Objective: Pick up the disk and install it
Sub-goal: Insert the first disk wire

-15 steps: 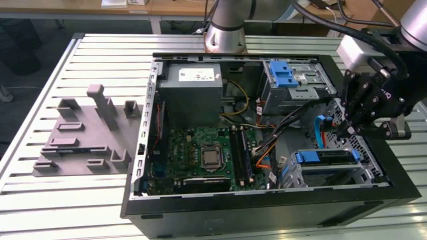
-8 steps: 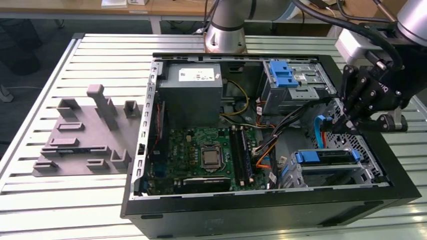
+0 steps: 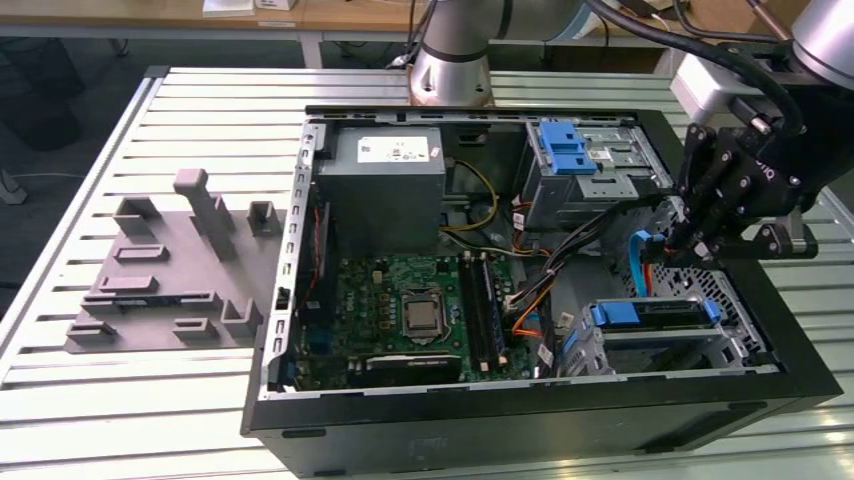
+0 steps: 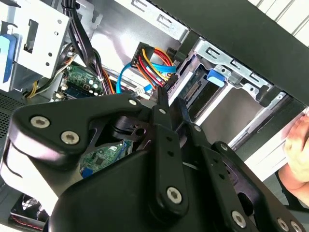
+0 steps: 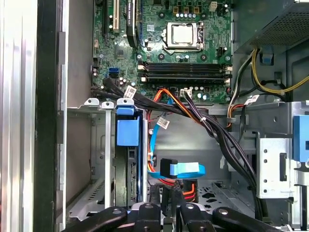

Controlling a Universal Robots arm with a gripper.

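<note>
The disk is sitting on edge in the drive cage at the corner of the case on the exterior view's right, its blue frame showing in the first wrist view. The tool is hovering just beside it, above the blue cable, carrying nothing I can make out. Its fingers are slightly apart. The install step seems to be in hand. Judging from this, any push on the disk is calling for a path clear of those cables.

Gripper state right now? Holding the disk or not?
Gripper: slightly open, and no disk is seen between its fingers. It hangs inside the open computer case, beside the drive cage; the disk sits in that cage.
</note>
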